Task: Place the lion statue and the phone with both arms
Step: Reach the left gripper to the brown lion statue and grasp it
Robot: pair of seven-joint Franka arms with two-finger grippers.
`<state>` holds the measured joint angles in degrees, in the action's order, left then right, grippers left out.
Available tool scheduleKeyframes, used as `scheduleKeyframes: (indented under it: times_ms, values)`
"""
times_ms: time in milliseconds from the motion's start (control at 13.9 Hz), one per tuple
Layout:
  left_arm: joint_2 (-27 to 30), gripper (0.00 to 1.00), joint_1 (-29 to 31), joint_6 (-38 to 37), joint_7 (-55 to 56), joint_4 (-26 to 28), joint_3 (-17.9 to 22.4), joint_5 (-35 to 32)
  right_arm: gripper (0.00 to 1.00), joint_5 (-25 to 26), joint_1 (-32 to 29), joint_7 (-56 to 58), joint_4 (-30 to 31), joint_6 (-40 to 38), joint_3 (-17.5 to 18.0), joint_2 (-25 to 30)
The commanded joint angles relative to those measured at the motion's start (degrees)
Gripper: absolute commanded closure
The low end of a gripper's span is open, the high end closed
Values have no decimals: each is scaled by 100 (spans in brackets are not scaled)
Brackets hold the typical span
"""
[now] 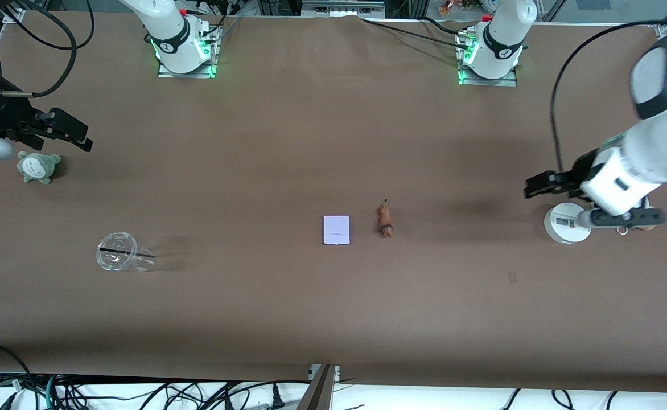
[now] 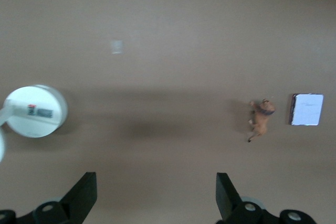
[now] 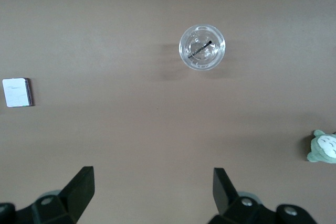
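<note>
The lion statue (image 1: 386,221), small and reddish-brown, lies on the brown table near its middle, and it also shows in the left wrist view (image 2: 261,117). The pale lavender phone (image 1: 336,229) lies flat beside it, toward the right arm's end; it shows in the left wrist view (image 2: 307,109) and the right wrist view (image 3: 17,92). My left gripper (image 1: 538,185) is open and empty, up over the table at the left arm's end, beside the white round stand (image 1: 564,224). My right gripper (image 1: 69,132) is open and empty, up over the right arm's end, beside the grey-green plush (image 1: 37,165).
A clear plastic cup with a straw (image 1: 118,252) stands toward the right arm's end, nearer the front camera than the plush. An orange-brown plush with a keyring (image 1: 638,228) is mostly hidden under the left arm. A small pale patch (image 1: 513,277) marks the table.
</note>
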<state>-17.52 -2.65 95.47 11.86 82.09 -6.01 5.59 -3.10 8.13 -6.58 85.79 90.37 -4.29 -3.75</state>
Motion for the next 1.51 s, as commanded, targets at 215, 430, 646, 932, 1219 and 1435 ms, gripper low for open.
scheduleKeyframes:
  times_ms: [215,430,646,932,1219,1435]
  values:
    - [-944,0,-1079,1164,1134,-149,38,38,0,-94,-84,104,-63,-116,16,-56]
    - [-1349,0,-1579,1702,1440,-114,47,-31,0,-94,-84,113,-54,-125,7,-56]
    - [-1622,0,-2071,2290,1731,131,100,-146,0,-94,-84,139,-54,-125,7,-56]
    - [-1746,0,-2397,3423,1969,886,100,-382,0,-94,-84,139,-54,-125,-2,-56]
    - [-1746,0,-2512,3584,2118,1151,82,-733,0,-94,-101,157,-71,-116,-2,-56]
    - [-1842,0,-2556,4144,2294,1397,65,-866,0,-94,-101,69,-89,-64,7,-73]
